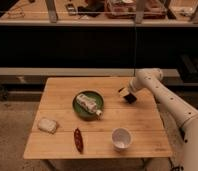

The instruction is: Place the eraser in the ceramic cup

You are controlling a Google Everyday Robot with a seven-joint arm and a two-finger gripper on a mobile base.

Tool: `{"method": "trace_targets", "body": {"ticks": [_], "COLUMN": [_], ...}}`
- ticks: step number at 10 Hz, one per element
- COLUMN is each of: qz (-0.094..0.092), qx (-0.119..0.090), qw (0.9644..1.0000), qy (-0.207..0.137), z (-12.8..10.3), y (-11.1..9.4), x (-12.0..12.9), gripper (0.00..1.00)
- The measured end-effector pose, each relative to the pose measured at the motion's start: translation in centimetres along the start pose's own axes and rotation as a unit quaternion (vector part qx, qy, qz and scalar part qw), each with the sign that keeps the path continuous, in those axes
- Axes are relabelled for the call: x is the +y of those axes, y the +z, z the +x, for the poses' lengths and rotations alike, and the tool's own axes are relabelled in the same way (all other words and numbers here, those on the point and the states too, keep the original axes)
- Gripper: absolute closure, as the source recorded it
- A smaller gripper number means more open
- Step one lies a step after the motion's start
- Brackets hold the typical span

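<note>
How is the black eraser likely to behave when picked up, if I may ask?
The eraser looks flat and stiff, so it probably won't flop or roll. Being small, it is likely light. The claw is over its middle, so it might stay level when lifted.

**Legible text:** none. No word, label, brand, number or sign can be read anywhere in the camera view. The wrapping of the pale bottle [88, 104] on the green plate [80, 111] cannot be made out, nor can the goods [129, 7] on the shelf [92, 21] behind. The gripper [123, 93], bearing no readable mark, hangs with jaws apart just over the eraser [130, 99] near the right rear of the table [62, 90].
</note>
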Motion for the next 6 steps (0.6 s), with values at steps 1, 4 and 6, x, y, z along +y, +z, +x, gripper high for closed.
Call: {"method": "trace_targets", "body": {"ticks": [1, 4, 6], "qz": [0.002, 0.007, 0.008], "qx": [-0.005, -0.024, -0.032], "qw": [1.0000, 0.9997, 0.9994], "qy": [0.002, 0.006, 0.007], "z": [-0.3, -1.6, -2.0], "y": [0.5, 2.1, 2.7], "x": [-0.1, -0.4, -0.4], "gripper": [0.20, 0.20, 0.31]}}
